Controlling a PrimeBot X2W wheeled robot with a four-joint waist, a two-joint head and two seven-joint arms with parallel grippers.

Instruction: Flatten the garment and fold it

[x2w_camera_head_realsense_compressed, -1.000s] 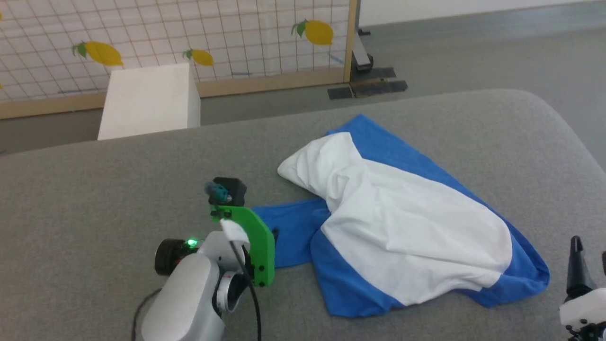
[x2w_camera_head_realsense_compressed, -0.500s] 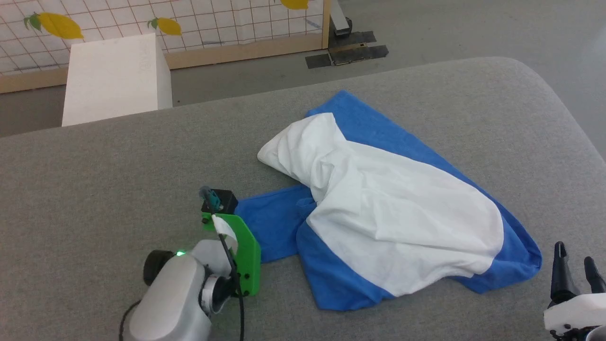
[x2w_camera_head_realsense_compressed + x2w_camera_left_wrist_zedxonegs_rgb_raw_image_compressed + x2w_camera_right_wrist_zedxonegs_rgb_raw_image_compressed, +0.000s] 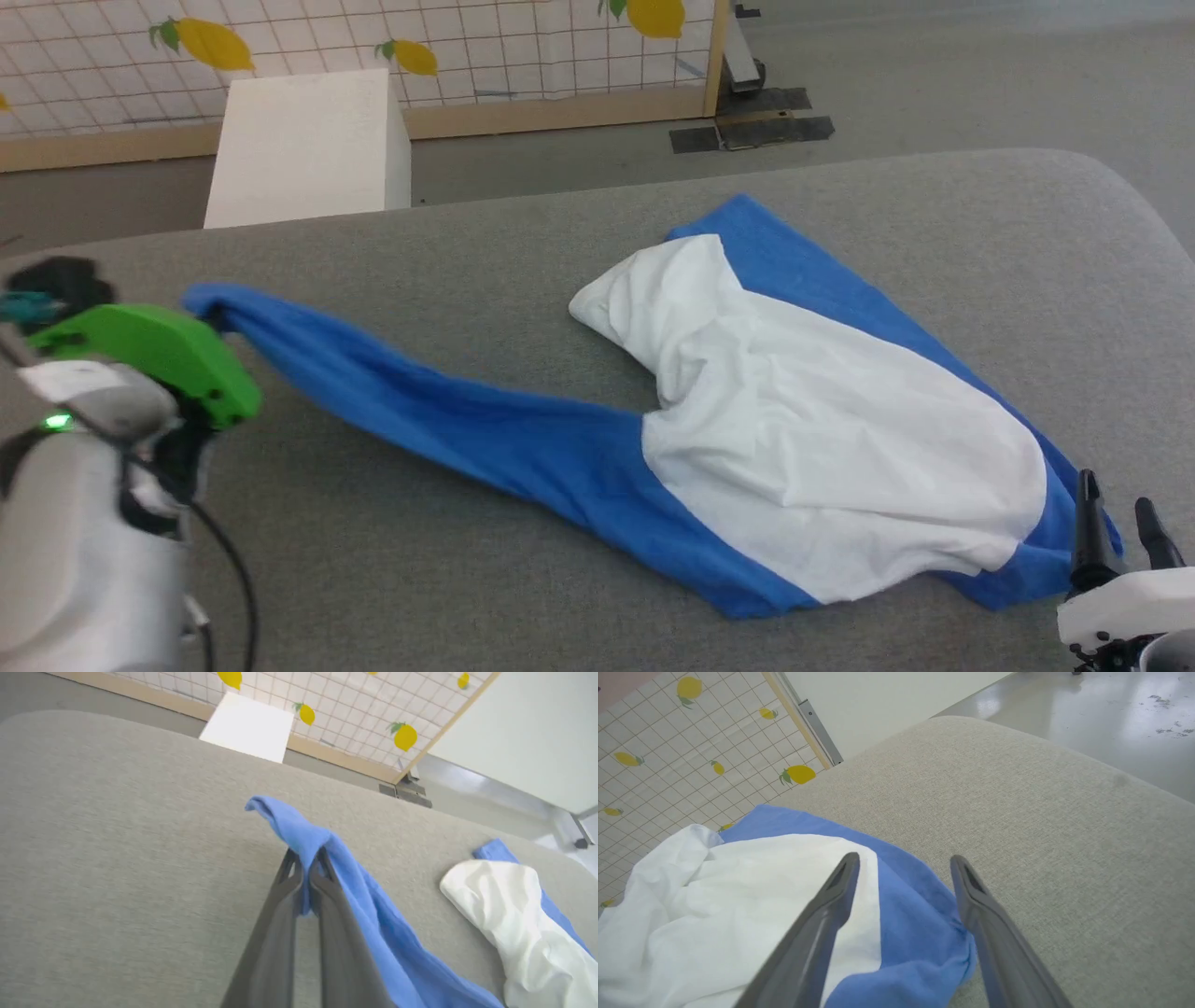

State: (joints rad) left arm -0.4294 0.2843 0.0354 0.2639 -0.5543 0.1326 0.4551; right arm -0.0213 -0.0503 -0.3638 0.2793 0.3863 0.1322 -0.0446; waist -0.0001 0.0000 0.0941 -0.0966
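the garment [image 3: 840, 439] is laid in a crumpled heap on the grey counter [image 3: 467, 252], toward its right side, with the white body bunched over blue fabric. one blue sleeve [image 3: 420, 401] is drawn out to the left in a long band, and its end is clenched between the jaws of the left gripper [image 3: 306, 858]. the jaws of the right gripper [image 3: 903, 863] are spread apart with nothing grasped, over the garment's near blue corner. a white box [image 3: 308, 145] and a lemon-printed grid panel [image 3: 467, 47] are seen beyond the counter.
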